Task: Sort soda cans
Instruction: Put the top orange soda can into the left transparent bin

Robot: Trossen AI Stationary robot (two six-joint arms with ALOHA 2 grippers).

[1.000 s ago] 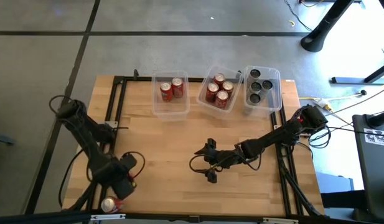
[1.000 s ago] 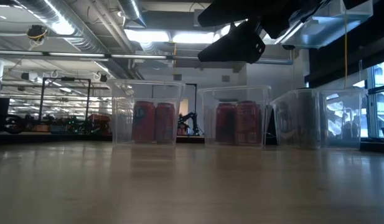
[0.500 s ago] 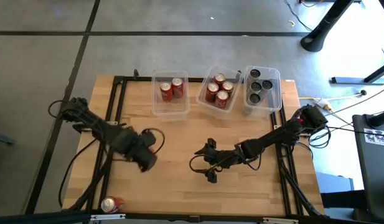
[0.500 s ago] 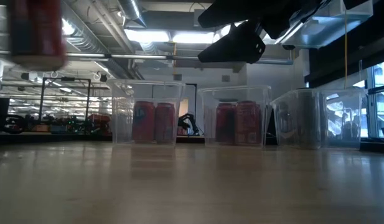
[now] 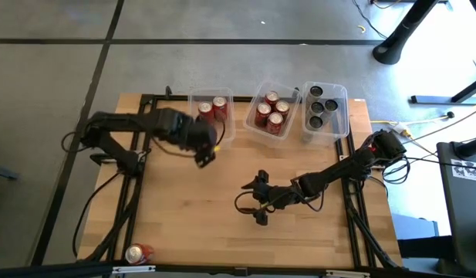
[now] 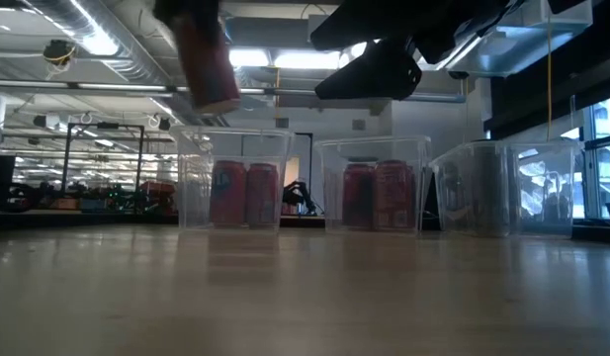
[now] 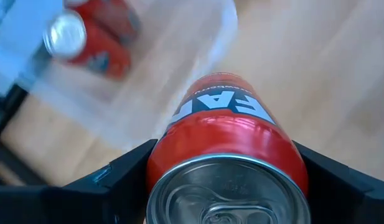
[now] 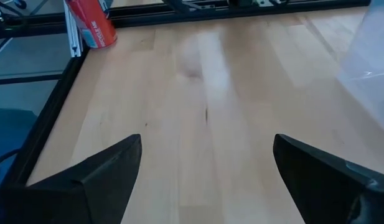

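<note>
Left gripper [image 5: 207, 151] fingers clamped on a red soda can [image 7: 226, 146], lifted clear of the desk [image 5: 222, 216] toward the eleven-o'clock bin [image 5: 210, 131] for a drop among matching reds; right gripper [image 5: 255, 202] idle mid-desk, fingers wide, empty.

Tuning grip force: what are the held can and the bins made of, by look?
Held red can in the left claw: thin metal, likely aluminium; shiny silver top, glossy printed red body. Bins: clear plastic, probably rigid; cans show through the walls.
</note>
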